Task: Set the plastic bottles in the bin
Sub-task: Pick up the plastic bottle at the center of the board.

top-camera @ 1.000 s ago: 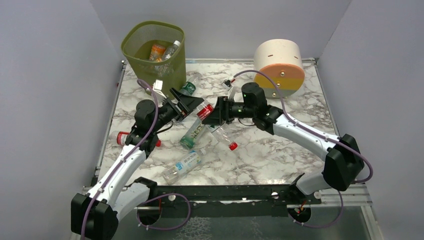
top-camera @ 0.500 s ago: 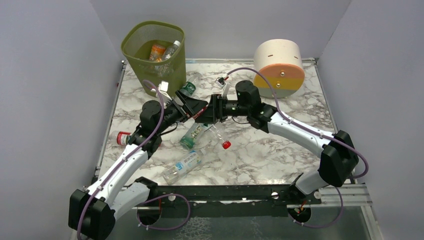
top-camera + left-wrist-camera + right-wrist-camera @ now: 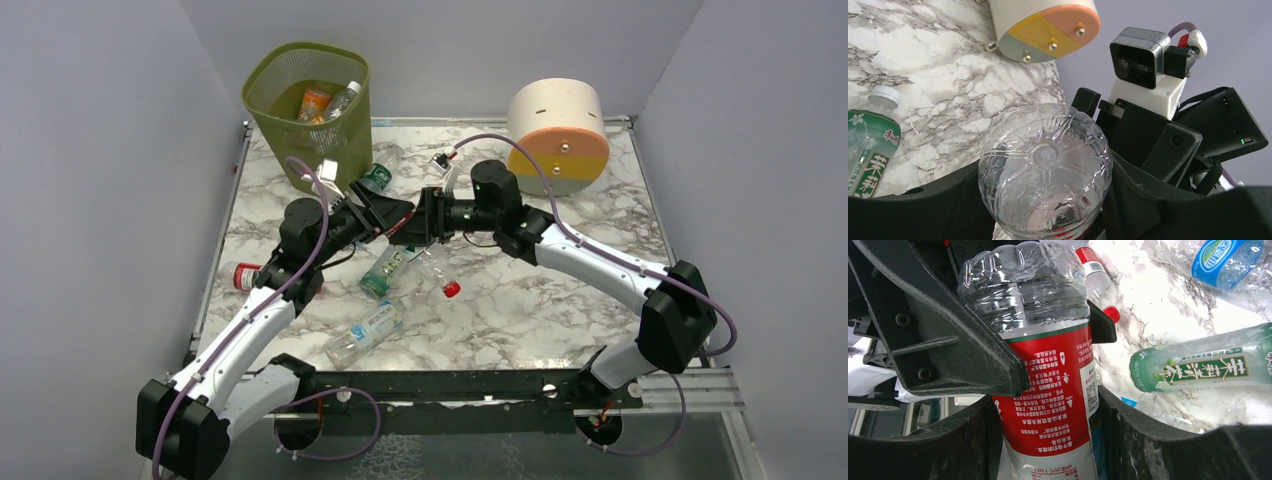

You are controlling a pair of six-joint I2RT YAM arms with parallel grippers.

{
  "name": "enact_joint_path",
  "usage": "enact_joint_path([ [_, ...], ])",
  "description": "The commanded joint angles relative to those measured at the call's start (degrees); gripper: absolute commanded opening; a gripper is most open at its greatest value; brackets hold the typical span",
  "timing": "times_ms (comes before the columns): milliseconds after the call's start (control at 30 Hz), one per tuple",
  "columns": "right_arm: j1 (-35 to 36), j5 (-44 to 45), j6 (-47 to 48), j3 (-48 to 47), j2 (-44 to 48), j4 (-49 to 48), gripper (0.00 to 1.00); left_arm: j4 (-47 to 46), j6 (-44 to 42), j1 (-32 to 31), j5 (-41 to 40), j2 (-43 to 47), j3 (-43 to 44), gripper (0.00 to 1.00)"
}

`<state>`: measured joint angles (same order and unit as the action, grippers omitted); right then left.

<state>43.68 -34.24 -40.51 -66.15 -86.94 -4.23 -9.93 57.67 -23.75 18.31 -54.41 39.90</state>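
A clear plastic bottle with a red label [image 3: 405, 225] hangs above the middle of the table between both grippers. My right gripper [image 3: 422, 222] is shut on its labelled body [image 3: 1048, 385]. My left gripper [image 3: 392, 215] is shut round its base end [image 3: 1045, 165], a finger pressed against each side. The olive-green mesh bin [image 3: 330, 140] stands at the back left with an orange bottle [image 3: 314, 103] and a clear one [image 3: 343, 98] inside. On the marble lie a green-labelled bottle [image 3: 388, 270] and a blue-labelled bottle [image 3: 368, 330].
A cream cylinder with orange, yellow and grey bands [image 3: 557, 130] stands at the back right. One more bottle [image 3: 378, 175] lies beside the bin, and another with a red cap [image 3: 245, 275] lies by the left arm. Grey walls close in three sides of the table.
My right arm carried the red-labelled bottle leftward to the left gripper. The left gripper, wide open a second ago, has closed onto the bottle's base end.
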Motion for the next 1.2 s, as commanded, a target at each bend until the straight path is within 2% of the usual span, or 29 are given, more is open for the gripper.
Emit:
enact_joint_path([
  [0, 0.24, 0.19, 0.02, -0.02, 2.03, 1.24, 0.65, 0.89, -3.01, -0.18, -2.7, -0.8, 2.78, 0.47],
  [200, 0.26, 1.35, 1.03, 2.67, 6.6, 4.0, 0.78, 0.88, -3.8, -0.16, -1.87, -3.25, 5.01, 0.46],
  [400, 0.26, 3.38, 2.43, 4.7, 11.33, 8.23, 0.86, 1.74, -4.97, -0.16, -2.23, -4.46, 6.94, 0.45],
  [600, 0.26, 5.69, 3.68, 5.33, 14.8, 12.94, 0.88, 2.28, -5.89, -0.2, -1.78, -6.69, 9.68, 0.45],
  [967, 0.26, 18.8, 6.93, 1.92, 21.5, 28.29, 0.94, 7.3, -11.19, -0.07, -3.49, -11.14, 18.19, 0.45],
  [1167, 0.24, 22.72, 7.68, 1.77, 24.58, 31.86, 0.96, 8.09, -12.62, 0.22, -3.3, -14.25, 22.38, 0.45],
])
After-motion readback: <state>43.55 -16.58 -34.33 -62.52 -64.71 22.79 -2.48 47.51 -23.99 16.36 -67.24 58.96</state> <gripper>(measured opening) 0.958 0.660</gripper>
